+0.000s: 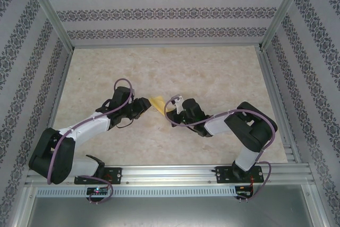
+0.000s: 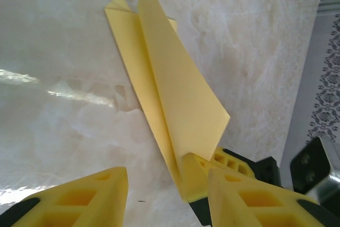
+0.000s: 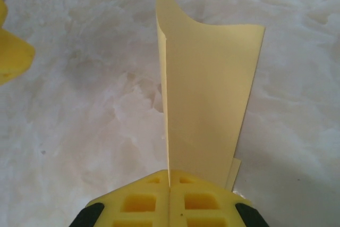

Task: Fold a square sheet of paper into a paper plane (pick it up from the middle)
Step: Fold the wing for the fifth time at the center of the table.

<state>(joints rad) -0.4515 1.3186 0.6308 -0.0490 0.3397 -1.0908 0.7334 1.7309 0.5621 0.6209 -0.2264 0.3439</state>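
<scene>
The paper [image 1: 158,101] is near the middle of the beige mottled tabletop [image 1: 212,67], between the two claws. It is thin, plain pale yellow, and already folded into a long narrow shape.

From the left wrist, a straight crease runs its whole length. One flap lies low along the left of the crease. A wider flap rises on the right and narrows to a point at the far end. A small folded corner pokes out beside that point.

The right claw [image 3: 170,184] is closed tight, with its yellow fingers pressed together on the near end of the paper. From the right wrist, a tall panel stands up out of the fingers. It has a sharp fold down its left edge, and its top left corner curls to a peak. The edge of another layer peeks out at lower right.

The left claw [image 2: 164,195] is partly open and grips nothing, one finger on either side of the paper's near end. Whether the paper's low flap touches the tabletop cannot be told.
</scene>
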